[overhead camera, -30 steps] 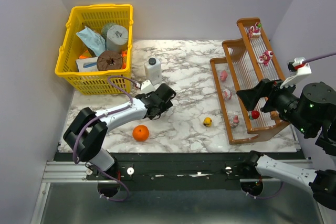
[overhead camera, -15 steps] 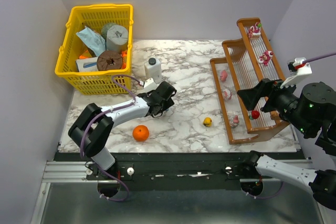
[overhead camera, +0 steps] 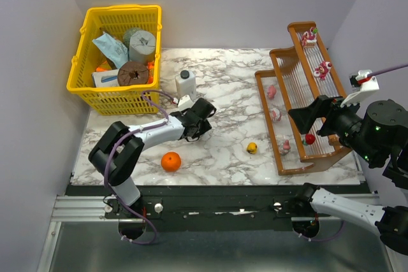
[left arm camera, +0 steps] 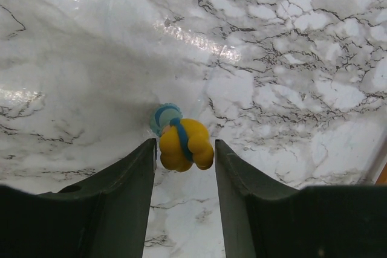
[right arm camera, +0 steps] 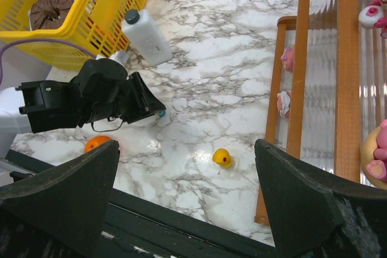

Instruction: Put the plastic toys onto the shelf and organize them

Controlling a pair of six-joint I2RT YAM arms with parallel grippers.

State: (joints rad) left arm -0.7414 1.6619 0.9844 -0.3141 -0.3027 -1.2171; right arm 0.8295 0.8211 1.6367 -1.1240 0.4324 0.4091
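Overhead, the left gripper (overhead camera: 205,120) is hiding what its wrist view is showing: a small yellow plastic toy with a blue band (left arm camera: 181,141) on the white marble table (left arm camera: 272,58). Narrower than a second ago, its jaws are closing around the toy; the right gripper (right arm camera: 186,149) is hanging wide open beside the brown wooden stepped shelf (overhead camera: 299,169).

Left arm (overhead camera: 150,133): white link shells with black joint housings, and a purple cable (overhead camera: 145,95) looped along its outside. Right arm (overhead camera: 376,133): a bulky black rounded housing carrying small green indicator lights (overhead camera: 377,128), a white lower link (overhead camera: 341,207), and a white clip (overhead camera: 362,79) with a red mark, where a purple lead (overhead camera: 390,68) exits. Left jaws and right jaws: matt dark grey plastic, broad at the root and tapering, with smooth flat inner faces.
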